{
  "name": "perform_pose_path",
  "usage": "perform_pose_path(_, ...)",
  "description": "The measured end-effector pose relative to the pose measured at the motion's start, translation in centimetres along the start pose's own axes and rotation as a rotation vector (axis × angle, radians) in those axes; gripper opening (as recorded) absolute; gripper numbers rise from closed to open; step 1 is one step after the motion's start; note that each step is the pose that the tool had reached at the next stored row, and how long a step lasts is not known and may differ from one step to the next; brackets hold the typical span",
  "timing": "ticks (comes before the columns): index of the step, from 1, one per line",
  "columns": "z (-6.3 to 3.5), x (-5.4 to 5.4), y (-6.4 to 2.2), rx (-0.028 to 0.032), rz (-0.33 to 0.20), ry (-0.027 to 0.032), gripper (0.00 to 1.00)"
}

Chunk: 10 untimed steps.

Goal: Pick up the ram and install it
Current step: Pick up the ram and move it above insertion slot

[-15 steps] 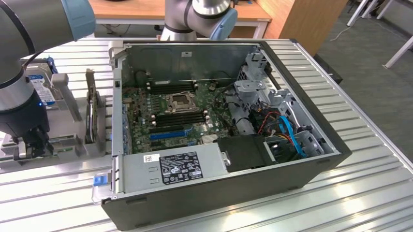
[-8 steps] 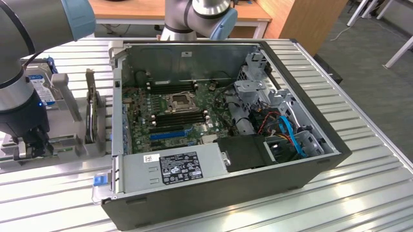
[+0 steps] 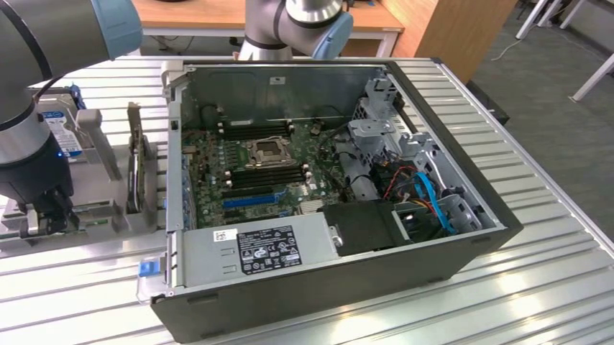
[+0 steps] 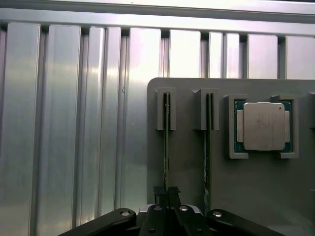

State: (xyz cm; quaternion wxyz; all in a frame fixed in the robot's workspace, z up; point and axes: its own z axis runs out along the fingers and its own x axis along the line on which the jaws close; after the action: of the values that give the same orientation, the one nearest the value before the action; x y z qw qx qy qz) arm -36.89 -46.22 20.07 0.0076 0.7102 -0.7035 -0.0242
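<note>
ram (image 4: 166, 142): on edge in slot of gray holder (image 4: 187, 172); holder at the exterior view's lower left.
gripper (image 4: 166, 192): narrow, clamped on ram's end.
adjacent: 2nd stick (image 4: 207, 147), CPU (image 4: 264, 126).

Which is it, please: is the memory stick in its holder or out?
In: the memory stick stands on edge in the holder, its end inside a bracket, gripper at it.

The open computer case (image 3: 317, 302) stands mid-frame, its walls ringing the motherboard (image 3: 240, 180); bare table (image 3: 547, 287) lies free at the exterior view's lower right. In the grey holder (image 4: 187, 162), a second stick (image 4: 207, 157) stands just beside the ram (image 4: 166, 147) that the end effector (image 4: 167, 191) pinches.
</note>
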Motion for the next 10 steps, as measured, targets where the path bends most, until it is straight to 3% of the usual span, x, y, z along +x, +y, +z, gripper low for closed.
perform_pose_path(10,-0.96,-0.02,0.04,0.0001,0.000,-0.0001,0.12)
